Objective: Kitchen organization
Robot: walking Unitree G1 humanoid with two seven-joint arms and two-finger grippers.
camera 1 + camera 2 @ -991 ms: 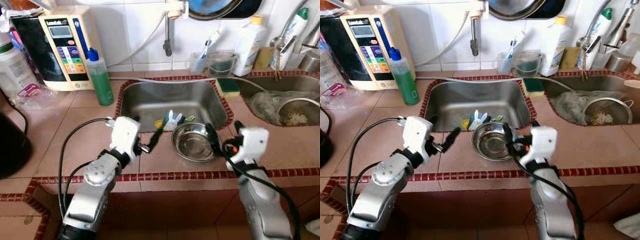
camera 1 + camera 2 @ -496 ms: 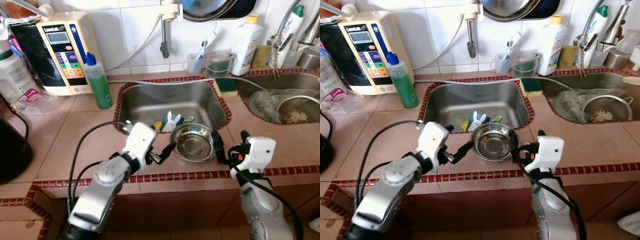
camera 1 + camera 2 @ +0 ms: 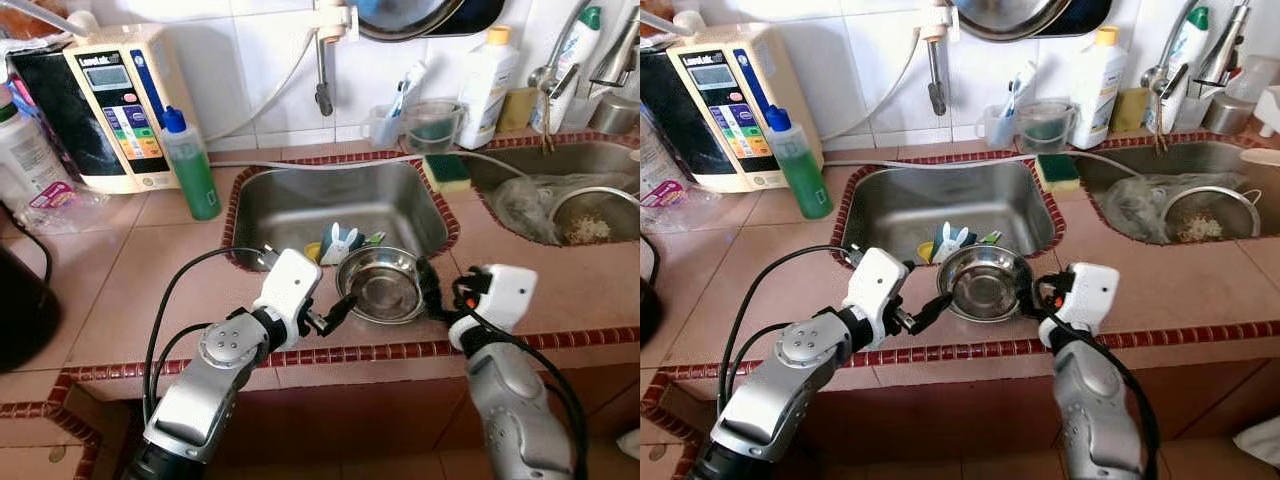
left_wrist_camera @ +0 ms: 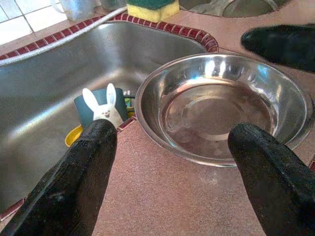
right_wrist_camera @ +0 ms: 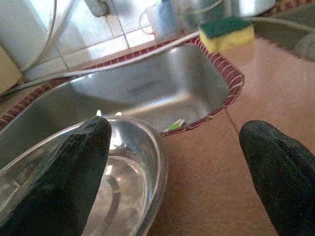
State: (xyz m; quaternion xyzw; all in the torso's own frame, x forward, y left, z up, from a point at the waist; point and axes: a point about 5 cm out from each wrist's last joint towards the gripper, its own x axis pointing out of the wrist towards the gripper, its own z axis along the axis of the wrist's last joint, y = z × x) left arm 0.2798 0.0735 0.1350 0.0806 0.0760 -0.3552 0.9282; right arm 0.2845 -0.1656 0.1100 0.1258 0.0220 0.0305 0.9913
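The bowl (image 3: 382, 284) is shiny silver steel, like the sink (image 3: 330, 203). The counter (image 3: 150, 270) is salmon-pink tile edged with dark red mosaic. A bottle (image 3: 188, 166) holds green liquid under a blue cap. The sponge (image 3: 447, 172) is yellow with a green top. A white rabbit figure (image 4: 103, 109) fronts a teal cup (image 4: 93, 103). The wall tiles (image 3: 255, 60) are white.
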